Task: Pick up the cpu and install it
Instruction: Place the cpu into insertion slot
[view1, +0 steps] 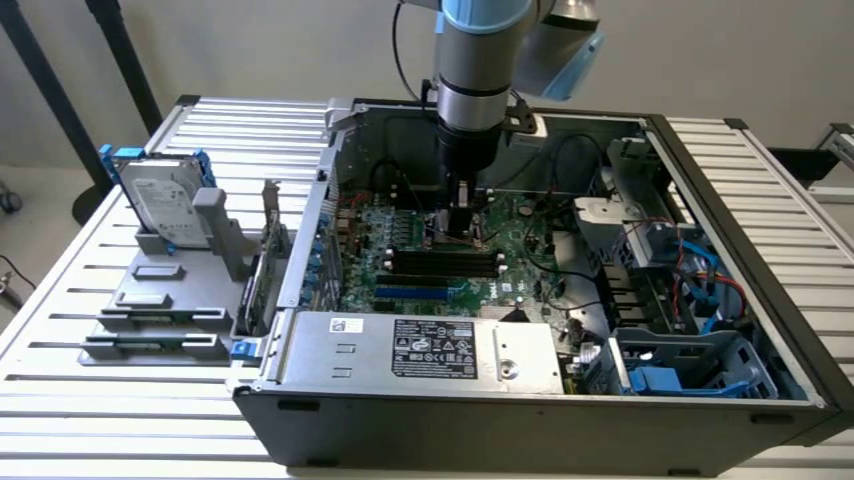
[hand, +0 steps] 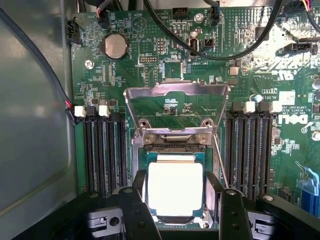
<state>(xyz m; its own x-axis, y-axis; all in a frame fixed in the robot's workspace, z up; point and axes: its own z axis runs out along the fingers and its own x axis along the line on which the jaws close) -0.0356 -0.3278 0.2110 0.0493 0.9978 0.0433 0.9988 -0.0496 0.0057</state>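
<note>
The black two-fingered gripper (hand: 175, 200) is clamped on the cpu (hand: 175, 187), a small flat square chip with a silver-grey metal top and a thin green rim. Its dark fingers (hand: 138, 192) press against two opposite edges of the chip. The chip lies squarely over the open square processor socket (hand: 175, 146), inside its metal frame. I cannot tell whether it is fully seated in the socket or held just above it.

Just beyond the socket, the silver steel load plate (hand: 177, 90) stands swung up and open, hinged at the socket's far edge. On either side of the socket run banks of long black memory slots (hand: 102, 150), parallel to it and near it, with white latches at their far ends. Farther from the socket on the green motherboard (hand: 125, 75) sits a round silver coin battery (hand: 115, 46).

In the exterior view, the silver and light-blue arm (view1: 474, 60) comes straight down onto the socket inside the open dark-grey computer case (view1: 534, 420). Between the socket and the case's nearest wall lies a big grey metal box with a white label (view1: 534, 350). Well apart from the socket, outside the case toward the exterior view's left, an upright silver hard drive with blue brackets (view1: 160, 200) stands in a grey fixture on the white slatted table (view1: 134, 420).
</note>
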